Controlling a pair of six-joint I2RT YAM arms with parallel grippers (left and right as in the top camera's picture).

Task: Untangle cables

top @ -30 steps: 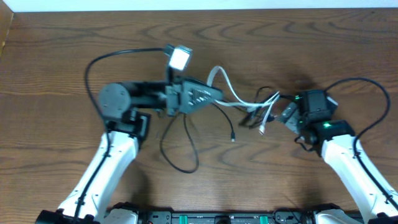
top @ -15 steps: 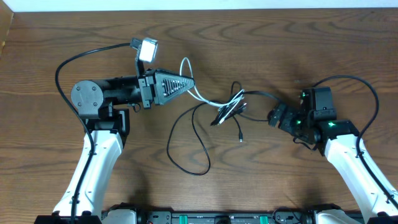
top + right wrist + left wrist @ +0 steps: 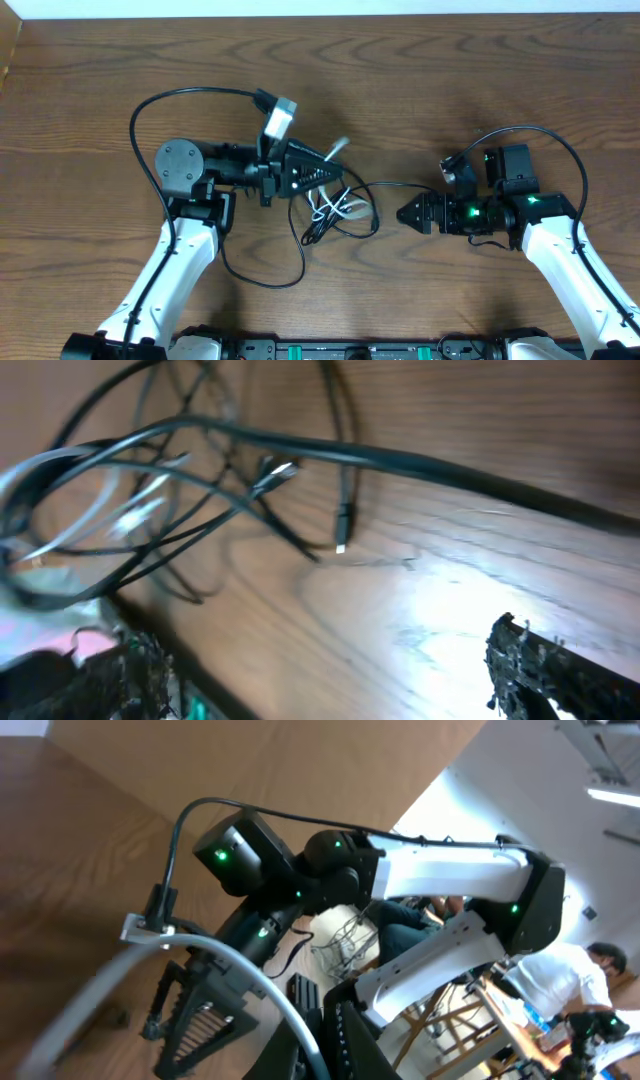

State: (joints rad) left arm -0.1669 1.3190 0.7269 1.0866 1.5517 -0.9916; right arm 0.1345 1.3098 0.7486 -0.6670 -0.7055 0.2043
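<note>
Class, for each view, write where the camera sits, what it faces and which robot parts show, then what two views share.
Overhead: fixed above the table, facing straight down; both arms, left gripper and right gripper show.
Left wrist: on the left arm, tilted up toward the right arm and the room beyond; its fingers, closed on the white cable, show at the bottom.
Right wrist: low over the wood, facing the cables; its spread fingers show at the lower corners.
Shared: overhead and right wrist both show the cables.
</note>
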